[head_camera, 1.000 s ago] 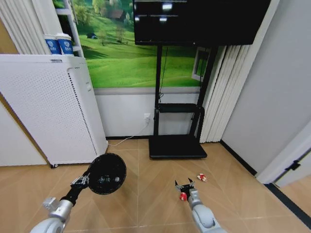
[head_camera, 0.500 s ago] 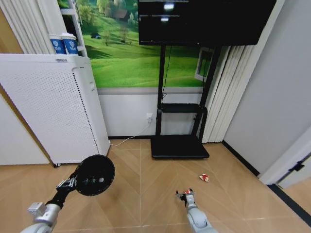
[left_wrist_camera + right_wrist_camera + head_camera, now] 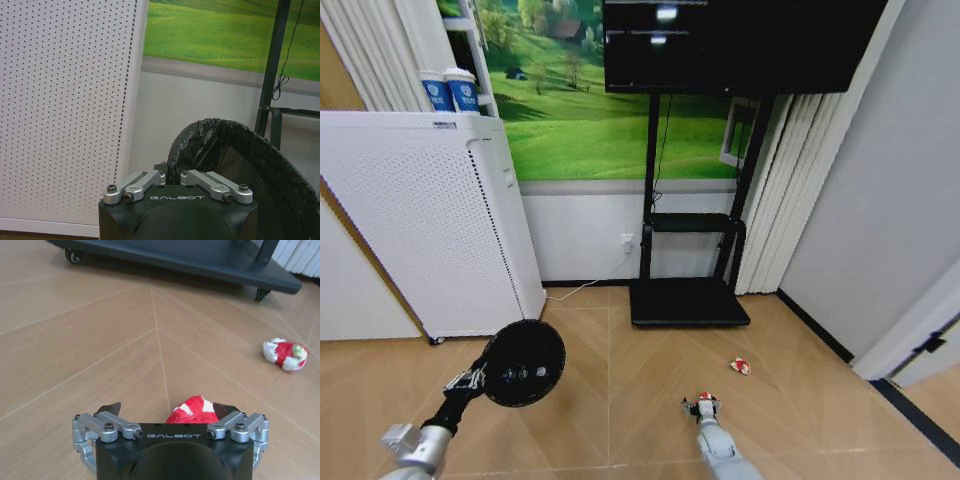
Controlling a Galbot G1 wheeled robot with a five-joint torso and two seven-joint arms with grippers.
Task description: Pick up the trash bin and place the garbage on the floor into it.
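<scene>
The trash bin point(image 3: 523, 362) sits in the lower left of the head view. It is black and round, and we see its mouth turned toward us. Our left gripper point(image 3: 470, 381) pinches its rim and holds it up off the floor point(image 3: 620, 400). At the bottom middle, our right gripper point(image 3: 701, 405) is low by the floor with a red wrapper point(image 3: 703, 397) at its tip. A second wrapper point(image 3: 741, 366) lies a bit to the right, apart from it. The white cabinet point(image 3: 420, 220) stands on the left.

In the left wrist view, our left gripper point(image 3: 170, 175) is clamped on the rim of the trash bin point(image 3: 250, 165), at the bottom middle. The bin has a black bag inside.

In the right wrist view, our right gripper point(image 3: 167, 410) is at the bottom. Its fingers are spread wide, and the red wrapper point(image 3: 192, 409) lies between them on the floor point(image 3: 100, 340). The second wrapper point(image 3: 285, 353) is at the right edge.
</scene>
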